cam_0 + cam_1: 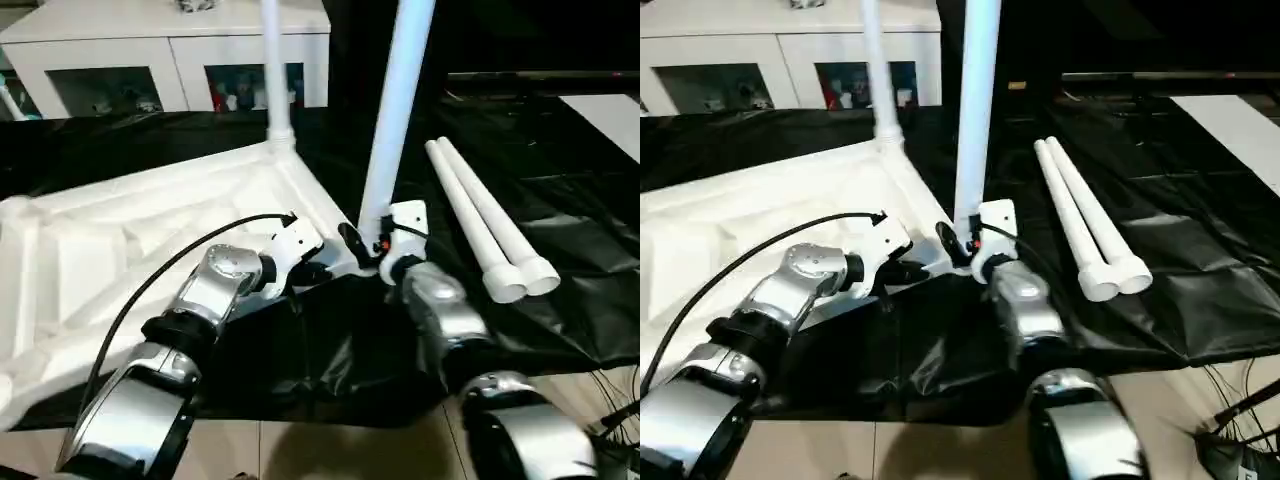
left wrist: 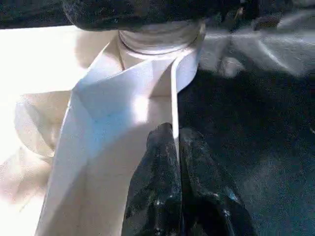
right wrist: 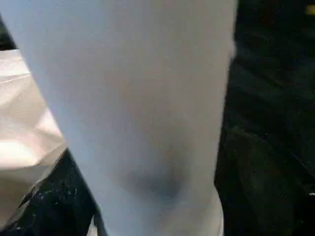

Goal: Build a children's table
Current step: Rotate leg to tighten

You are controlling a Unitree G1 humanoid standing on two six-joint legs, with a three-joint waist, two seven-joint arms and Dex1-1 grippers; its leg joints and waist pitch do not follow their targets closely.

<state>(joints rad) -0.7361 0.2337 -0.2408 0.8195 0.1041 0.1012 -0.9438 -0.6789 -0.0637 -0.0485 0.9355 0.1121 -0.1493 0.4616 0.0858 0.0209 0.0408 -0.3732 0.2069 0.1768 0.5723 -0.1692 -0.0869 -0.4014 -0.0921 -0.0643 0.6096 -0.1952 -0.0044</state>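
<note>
Seating the upright leg [image 1: 395, 110] in the tabletop's [image 1: 120, 250] near corner socket, my right gripper [image 1: 372, 243] sits against its base, jaws unreadable, left gripper [image 2: 176, 147] pinching the rim.

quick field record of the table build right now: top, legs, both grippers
table top: upside down on black sheet, ribbed underside up
far leg: upright in far corner socket
near leg: upright at near corner
spare legs: two, lying side by side on sheet
left gripper: shut, pinching top's edge rib
right gripper: at near leg's base, grip unclear
</note>
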